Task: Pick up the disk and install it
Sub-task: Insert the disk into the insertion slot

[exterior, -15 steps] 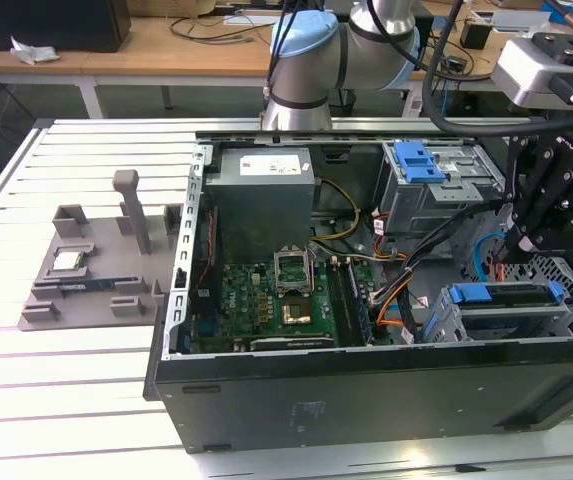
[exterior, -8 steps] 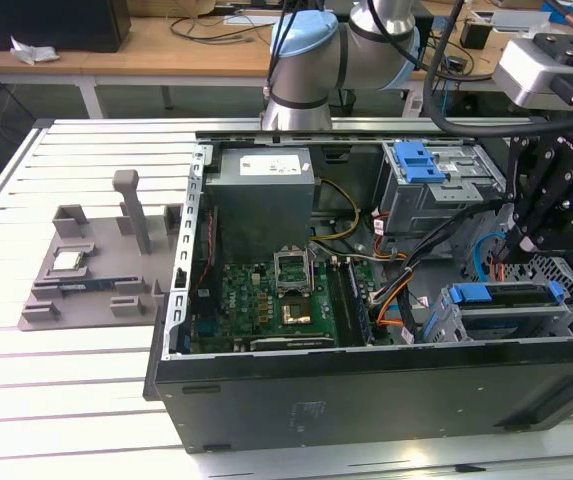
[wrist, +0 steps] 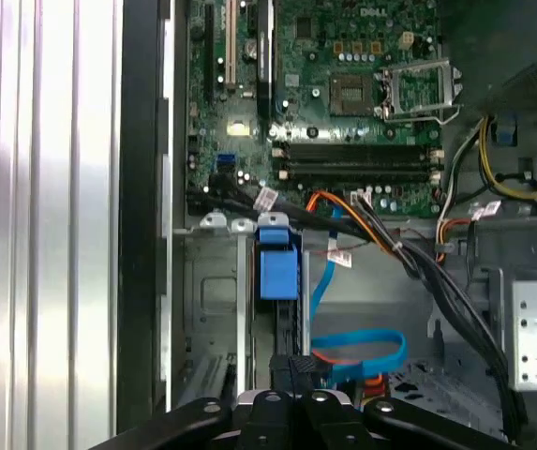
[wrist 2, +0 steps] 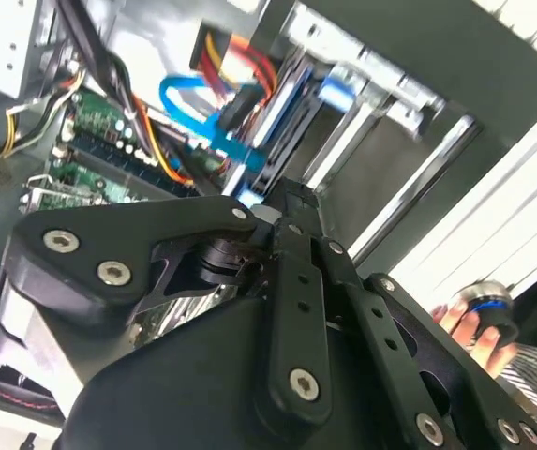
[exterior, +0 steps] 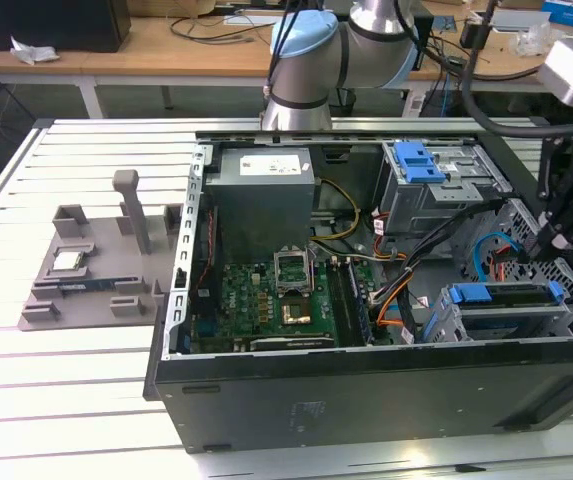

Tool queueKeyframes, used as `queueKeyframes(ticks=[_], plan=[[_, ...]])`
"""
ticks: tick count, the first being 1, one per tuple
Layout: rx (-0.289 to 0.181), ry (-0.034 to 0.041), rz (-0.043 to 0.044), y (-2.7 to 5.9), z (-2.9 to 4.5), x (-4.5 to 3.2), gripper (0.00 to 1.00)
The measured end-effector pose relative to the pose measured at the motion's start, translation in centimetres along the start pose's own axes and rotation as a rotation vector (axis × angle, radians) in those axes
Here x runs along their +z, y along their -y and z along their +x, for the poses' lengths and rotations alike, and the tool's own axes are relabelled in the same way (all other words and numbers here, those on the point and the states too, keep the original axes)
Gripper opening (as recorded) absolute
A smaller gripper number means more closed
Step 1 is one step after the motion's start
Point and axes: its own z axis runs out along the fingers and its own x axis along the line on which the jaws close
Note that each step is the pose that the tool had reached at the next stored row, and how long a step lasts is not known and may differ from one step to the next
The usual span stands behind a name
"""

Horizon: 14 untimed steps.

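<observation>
Blue-railed disk (wrist: 278, 272) stands edge-up in its cage — just ahead of the end effector (wrist: 292, 364), grip state unclear.

You had the open computer case (exterior: 366, 400) lying on the slatted white table (exterior: 66, 380) | its grey power supply (exterior: 263, 200) sat just beside the green motherboard (exterior: 266, 300) | your grey fixture (exterior: 96, 270) stood near the case, on the exterior view's left | a blue cable (wrist: 357, 342) looped inside.
</observation>
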Motion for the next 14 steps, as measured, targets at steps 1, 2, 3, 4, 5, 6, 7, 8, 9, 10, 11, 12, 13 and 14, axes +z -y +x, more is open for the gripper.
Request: queueKeyframes(ticks=[1, 2, 3, 4, 5, 6, 7, 8, 9, 10, 11, 12, 13, 14], plan=[[0.000, -0.0001, -0.0001, 0.36, -0.03, -0.03, 0.11], [0.000, -0.0001, -0.0003, 0.72, -0.05, -0.05, 0.11], [0.000, -0.0002, -0.0003, 1.00, -0.07, -0.06, 0.11], [0.000, -0.0001, -0.0005, 1.71, -0.12, -0.10, 0.11], [0.000, -0.0003, -0.0005, 2.02, -0.13, -0.12, 0.11], [0.000, -0.0003, -0.0005, 2.08, -0.14, -0.13, 0.11], [0.000, -0.0002, -0.0005, 2.09, -0.14, -0.12, 0.11], [0.000, -0.0003, -0.0005, 2.10, -0.13, -0.13, 0.11], [0.000, -0.0003, -0.0004, 2.10, -0.13, -0.13, 0.11], [0.000, -0.0003, -0.0004, 2.10, -0.13, -0.13, 0.11], [0.000, -0.0002, -0.0004, 2.10, -0.13, -0.12, 0.11], [0.000, -0.0003, -0.0004, 2.10, -0.13, -0.13, 0.11], [0.000, -0.0002, -0.0005, 2.11, -0.13, -0.13, 0.11], [0.000, -0.0002, -0.0004, 2.11, -0.13, -0.13, 0.11]])
